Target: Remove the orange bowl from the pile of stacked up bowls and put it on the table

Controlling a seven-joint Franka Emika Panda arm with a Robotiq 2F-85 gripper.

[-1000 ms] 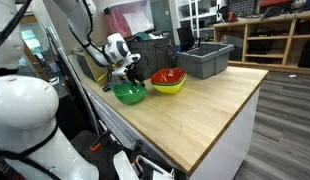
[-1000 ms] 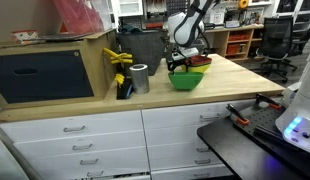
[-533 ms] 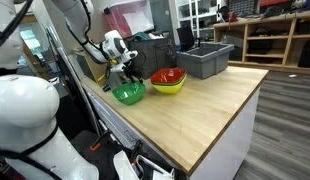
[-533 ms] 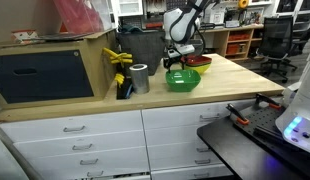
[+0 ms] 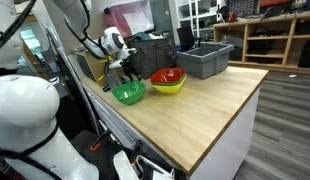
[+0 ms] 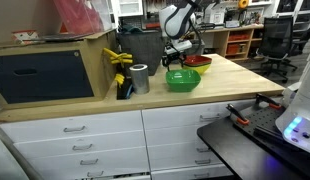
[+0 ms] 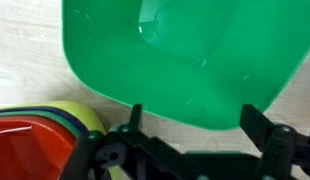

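The orange bowl (image 5: 167, 75) sits on top of the pile of stacked up bowls (image 5: 170, 87), whose outer bowl is yellow, and shows in the wrist view (image 7: 25, 150) at the lower left. In an exterior view the pile (image 6: 198, 63) stands behind a lone bright green bowl (image 6: 182, 79). That green bowl (image 5: 129, 93) rests on the table (image 5: 200, 110) beside the pile. My gripper (image 5: 124, 69) hangs open and empty just above the green bowl (image 7: 185, 60), both fingers (image 7: 193, 120) clear of its rim.
A grey plastic bin (image 5: 205, 60) stands behind the pile. A wooden box (image 6: 55, 70), a metal cup (image 6: 140, 78) and a yellow tool (image 6: 119, 62) stand beside the green bowl. The table edge (image 6: 145, 105) runs along the front above white drawers.
My gripper has risen a little and drawn away from the green bowl, which stays on the table. The pile has not moved.
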